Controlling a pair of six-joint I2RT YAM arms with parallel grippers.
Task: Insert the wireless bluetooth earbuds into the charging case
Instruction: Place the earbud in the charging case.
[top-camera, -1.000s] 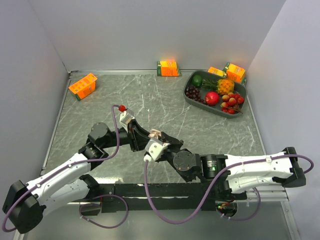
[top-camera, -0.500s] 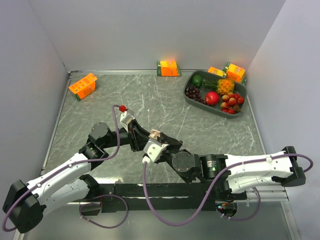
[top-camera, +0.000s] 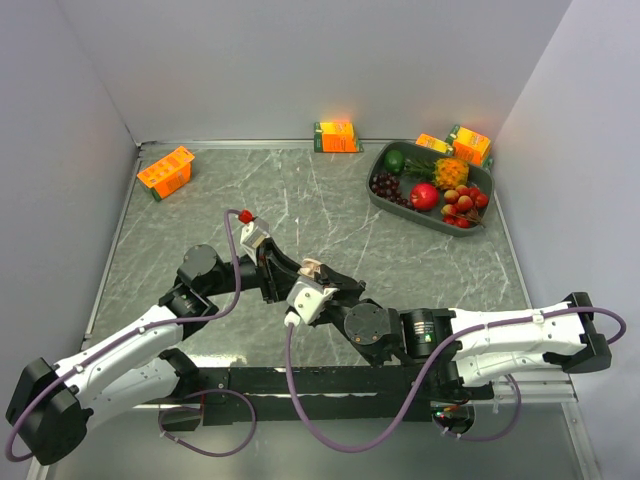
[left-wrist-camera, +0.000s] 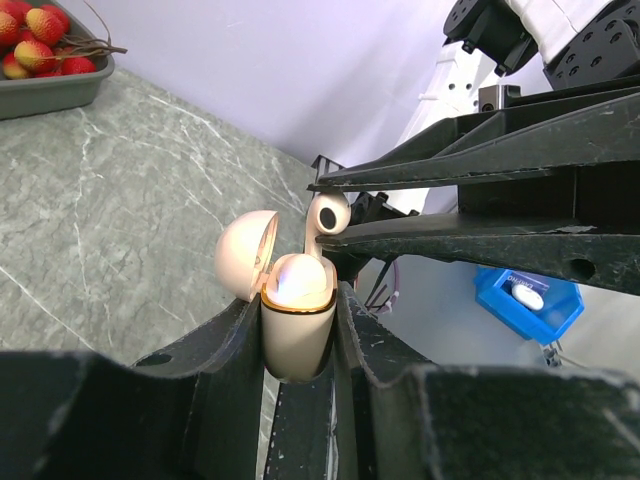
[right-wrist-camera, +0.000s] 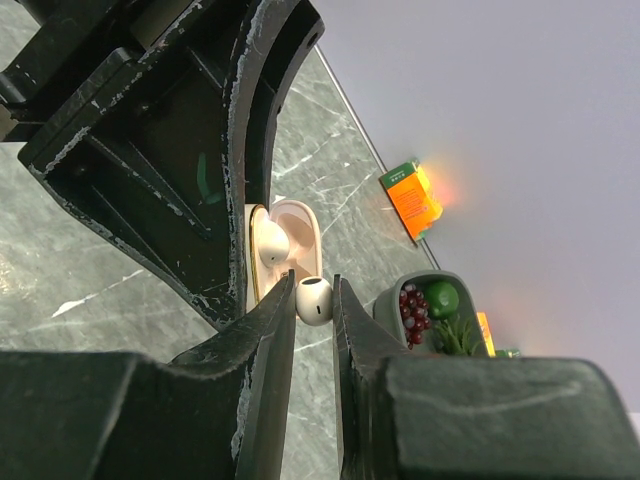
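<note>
The pale-beige charging case (left-wrist-camera: 297, 335) stands upright between my left gripper's (left-wrist-camera: 298, 312) black fingers, which are shut on its sides. Its lid (left-wrist-camera: 244, 256) hangs open to the left. My right gripper (right-wrist-camera: 314, 303) is shut on one whitish earbud (right-wrist-camera: 314, 300), held right at the case's open mouth; the same earbud (left-wrist-camera: 327, 213) shows just above the case's rim in the left wrist view. Another earbud (right-wrist-camera: 270, 243) sits inside the case (right-wrist-camera: 300, 228). From the top view, both grippers meet at the case (top-camera: 311, 268) over the table's middle.
A grey tray (top-camera: 384, 196) of fruit stands at the back right. Orange cartons lie at the back left (top-camera: 166, 171), back centre (top-camera: 336, 135) and behind the tray (top-camera: 470, 145). A blue part (left-wrist-camera: 530, 300) shows beyond the table edge.
</note>
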